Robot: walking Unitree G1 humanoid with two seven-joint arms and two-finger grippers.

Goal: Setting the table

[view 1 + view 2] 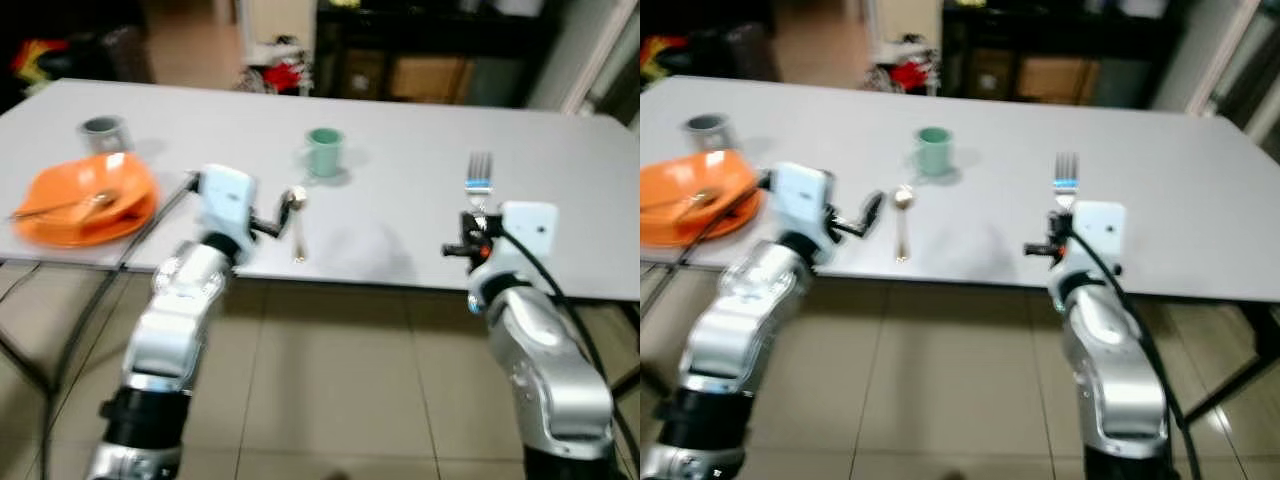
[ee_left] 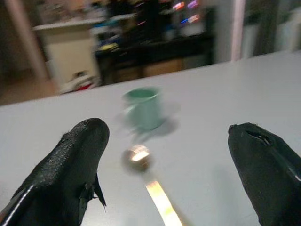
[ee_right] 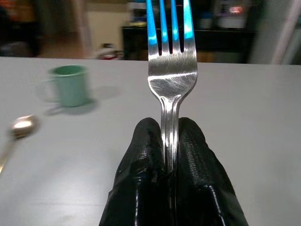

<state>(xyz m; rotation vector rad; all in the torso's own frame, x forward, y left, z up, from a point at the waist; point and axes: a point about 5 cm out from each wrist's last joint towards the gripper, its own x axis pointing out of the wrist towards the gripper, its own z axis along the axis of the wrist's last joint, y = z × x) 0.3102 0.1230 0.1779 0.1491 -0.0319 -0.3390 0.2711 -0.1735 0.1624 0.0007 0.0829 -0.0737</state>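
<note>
A silver fork (image 3: 171,75) is held about level with its tines pointing away, and my right gripper (image 3: 170,129) is shut on its handle. It hovers over the near edge of the white table (image 1: 400,130), right of centre. A gold spoon (image 1: 296,215) lies on the table in front of a green cup (image 1: 324,151). My left gripper (image 2: 174,141) is open just over the near edge, its fingers either side of the spoon's line and a little short of the bowl (image 2: 138,156).
An orange plate (image 1: 60,215) with a spoon lying on it sits at the table's left, with a grey cup (image 1: 103,130) behind it. Dark shelves and clutter stand beyond the far edge. Cables hang off the left front edge, above a tiled floor.
</note>
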